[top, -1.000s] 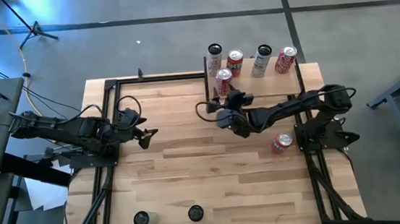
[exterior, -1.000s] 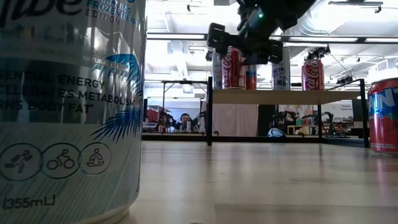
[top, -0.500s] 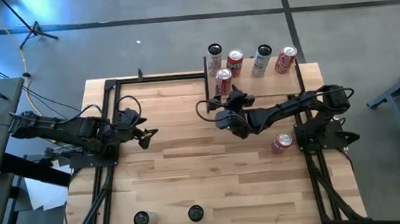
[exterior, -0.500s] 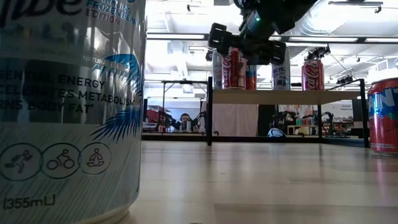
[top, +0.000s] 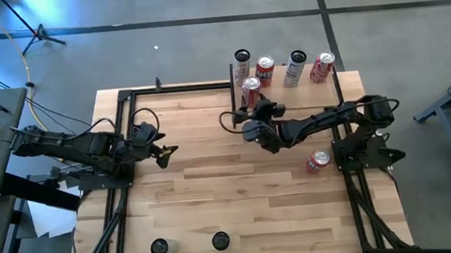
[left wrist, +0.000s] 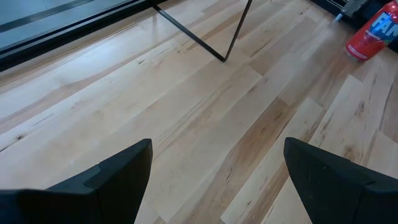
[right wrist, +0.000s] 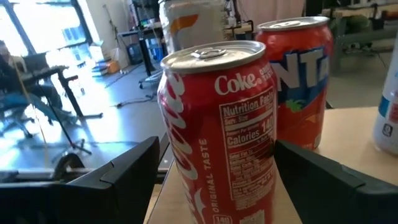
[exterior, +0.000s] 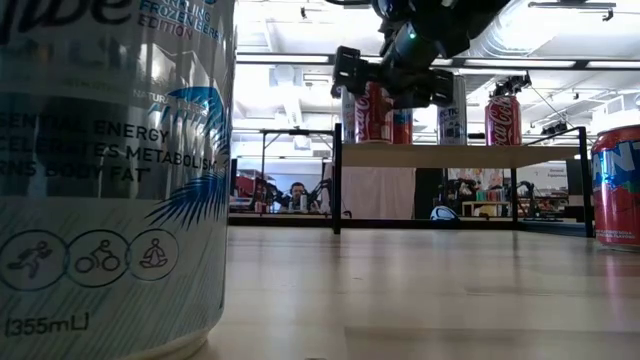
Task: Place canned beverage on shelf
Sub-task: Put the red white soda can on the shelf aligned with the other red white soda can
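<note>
A red Coke can [right wrist: 217, 124] stands upright near the left front corner of the shelf [top: 313, 96], a pale board on thin black uprights at the table's far right. Behind it on the shelf stand a Fanta can [right wrist: 298, 74], a white can [right wrist: 189, 25] and others. My right gripper [top: 256, 104] is open at the Coke can's height. One finger stands on each side of the can, and I cannot tell whether they touch it. It also shows in the low view [exterior: 395, 80]. My left gripper [top: 165, 153] is open and empty over the table's left part.
A red Fanta can [top: 318, 161] is on the table by the right arm's base. Two cans [top: 160, 247] [top: 220, 240] stand at the near edge, and one of them fills the left of the low view [exterior: 110, 170]. Bare tabletop lies between the arms.
My right gripper has drifted slightly toward the table's left beside the Coke can, with its fingers the same distance apart. The can stands where it was.
</note>
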### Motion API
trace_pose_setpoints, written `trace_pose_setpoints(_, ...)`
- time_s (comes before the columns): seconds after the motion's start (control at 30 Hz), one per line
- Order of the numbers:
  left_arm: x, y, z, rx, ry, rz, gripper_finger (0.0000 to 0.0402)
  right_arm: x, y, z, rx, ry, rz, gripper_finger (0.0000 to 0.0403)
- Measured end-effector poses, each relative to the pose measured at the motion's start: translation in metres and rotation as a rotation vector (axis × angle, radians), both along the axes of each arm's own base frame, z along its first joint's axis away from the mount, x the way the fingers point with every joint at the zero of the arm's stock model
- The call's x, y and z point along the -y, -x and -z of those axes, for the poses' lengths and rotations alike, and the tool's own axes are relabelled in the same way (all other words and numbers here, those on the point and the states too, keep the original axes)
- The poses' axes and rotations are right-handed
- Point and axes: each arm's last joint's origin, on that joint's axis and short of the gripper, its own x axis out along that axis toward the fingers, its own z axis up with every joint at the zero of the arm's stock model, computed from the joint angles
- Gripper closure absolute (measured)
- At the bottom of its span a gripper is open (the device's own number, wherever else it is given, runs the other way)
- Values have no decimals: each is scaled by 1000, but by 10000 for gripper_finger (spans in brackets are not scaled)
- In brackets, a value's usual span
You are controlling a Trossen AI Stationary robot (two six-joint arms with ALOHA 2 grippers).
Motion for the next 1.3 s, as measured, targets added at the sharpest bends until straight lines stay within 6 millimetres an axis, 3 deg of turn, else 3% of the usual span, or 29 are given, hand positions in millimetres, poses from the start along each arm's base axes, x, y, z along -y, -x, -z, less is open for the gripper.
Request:
trace_pose_setpoints(0.17,0,0,0,1,0,0,64,-9,0,-1,-26,2,-37,100)
trace_pose_setpoints(0.3,0,0,0,1,0,0,64,-23,5,-18,14,4,-76,101)
trace_pose_setpoints(0.4,0,0,0,1,0,0,64,-33,10,-43,2,20,-106,101)
trace_pose_setpoints(0.63,0,0,0,1,0,0,64,-42,18,-122,-108,40,-254,101)
trace_pose_setpoints(0.77,0,0,0,1,0,-1,64,-24,29,-155,-137,-194,-360,101)
trace_pose_setpoints(0.93,0,0,0,1,0,0,64,8,35,-169,-163,-626,-357,101)
trace_pose_setpoints(1.3,0,0,0,1,0,0,64,47,27,-205,-228,-725,-454,101)
